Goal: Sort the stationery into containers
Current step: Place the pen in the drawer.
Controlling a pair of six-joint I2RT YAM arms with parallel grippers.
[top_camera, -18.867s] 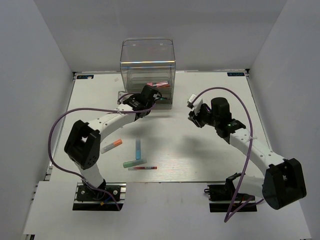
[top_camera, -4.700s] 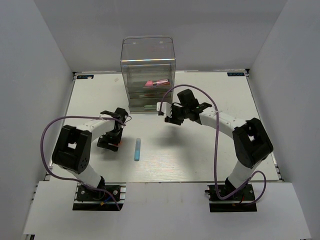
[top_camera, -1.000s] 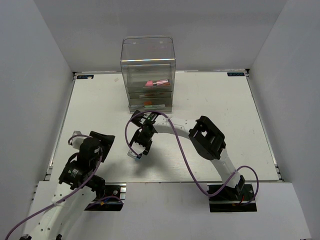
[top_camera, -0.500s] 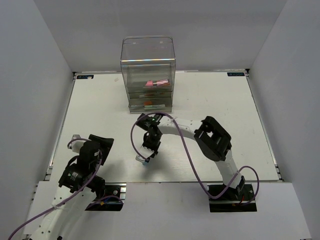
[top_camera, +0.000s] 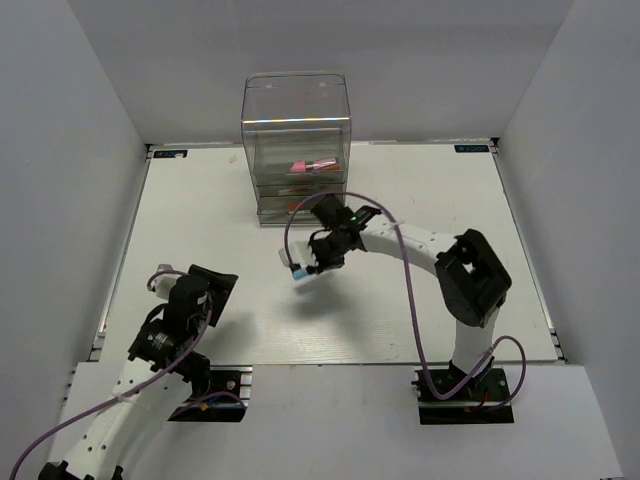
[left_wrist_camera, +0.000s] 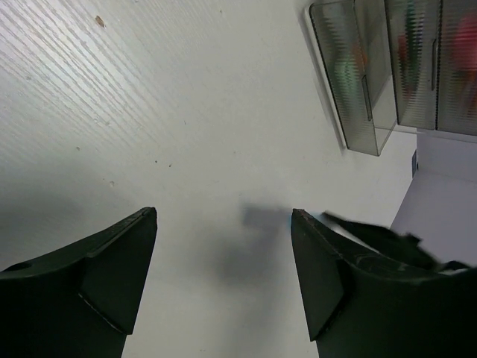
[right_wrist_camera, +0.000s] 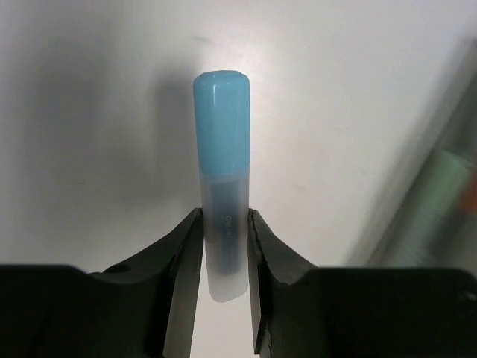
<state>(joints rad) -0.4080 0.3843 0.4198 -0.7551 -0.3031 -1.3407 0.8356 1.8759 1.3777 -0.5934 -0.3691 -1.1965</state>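
Right arm (top_camera: pixel 425 243) extends left, its claw (right_wrist_camera: pixel 223 227) pinching the light blue marker (right_wrist_camera: pixel 222 119).

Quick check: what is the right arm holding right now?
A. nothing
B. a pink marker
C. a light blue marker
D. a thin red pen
C: in the right wrist view the jaws are clamped on both sides of the blue marker, with its blue cap sticking out past them.

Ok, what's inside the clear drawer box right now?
A pink marker shows in an upper drawer of the clear drawer box, and something orange in a lower one. The right arm covers the lower front corner, so anything else there is hidden.
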